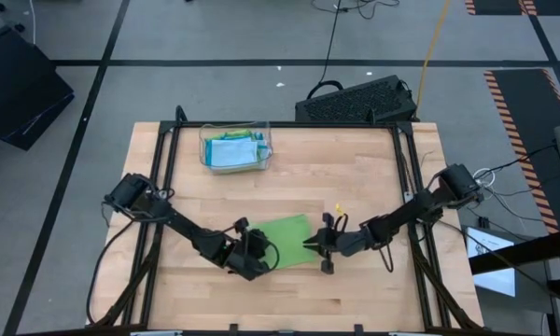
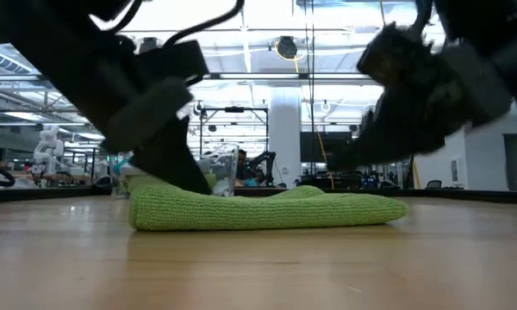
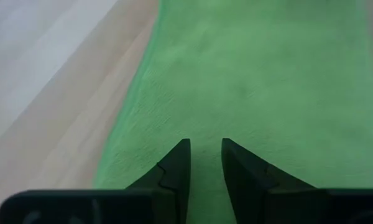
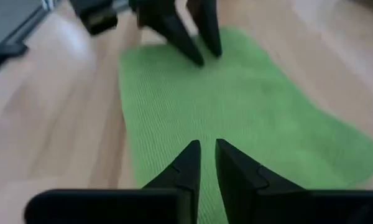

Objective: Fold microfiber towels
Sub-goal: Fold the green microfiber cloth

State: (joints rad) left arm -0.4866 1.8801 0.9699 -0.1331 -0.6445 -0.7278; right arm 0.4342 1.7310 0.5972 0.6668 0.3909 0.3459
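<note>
A lime green microfiber towel [image 1: 287, 241] lies folded and flat on the wooden table, near its middle; the low view shows a thick rounded fold [image 2: 140, 211] at its left end. My left gripper [image 1: 269, 254] stands at that left end, fingers a narrow gap apart [image 3: 206, 142], with its tips on the cloth. My right gripper [image 1: 310, 245] hovers over the towel's right end [image 2: 388, 207], narrowly open [image 4: 206, 143]; it touches nothing. More towels, light blue and green [image 1: 231, 152], lie in a clear tray. My left gripper has its fingertips [image 4: 199, 57] on the towel's top surface near its left end [image 2: 168, 191], slanting down from the table's left. Green cloth shows in the gap between the fingers. Whether any cloth is pinched, I cannot tell. The towel lies flat on the table.
The clear plastic tray [image 1: 205, 140] stands at the table's far left. A black keyboard-like object [image 1: 359, 101] sits beyond the far edge. Black frame rails [image 1: 403, 168] run along the table's sides. Bare wood [image 1: 355, 177] lies between the tray and the towel.
</note>
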